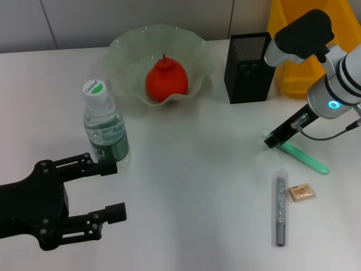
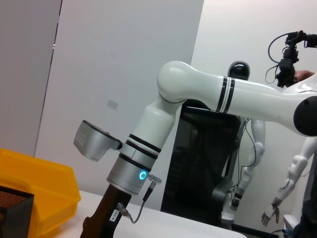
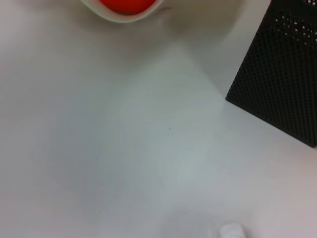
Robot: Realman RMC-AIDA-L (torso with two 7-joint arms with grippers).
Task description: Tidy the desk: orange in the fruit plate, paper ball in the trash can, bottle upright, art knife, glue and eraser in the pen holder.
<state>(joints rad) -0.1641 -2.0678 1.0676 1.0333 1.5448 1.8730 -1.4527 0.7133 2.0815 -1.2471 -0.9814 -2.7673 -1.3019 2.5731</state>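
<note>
Right gripper (image 1: pixel 273 140), centre right of head view, sits at end of green glue stick (image 1: pixel 304 157); finger state unclear. Lift glue level, then tip into pen holder (image 1: pixel 248 68), upper right. Left gripper (image 1: pixel 107 189), lower left, fingers spread, idle beside upright bottle (image 1: pixel 105 127).

The orange (image 1: pixel 166 80) sits in the fruit plate (image 1: pixel 127 49), with the bottle (image 1: pixel 105 126) standing front-left of it. The pen holder (image 1: pixel 249 69) stands right of the plate, and the eraser (image 1: pixel 300 192) lies just right of the art knife (image 1: pixel 280 210).

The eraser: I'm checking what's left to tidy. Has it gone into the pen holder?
No, the eraser lies on the desk beside the art knife, well apart from the pen holder.
</note>
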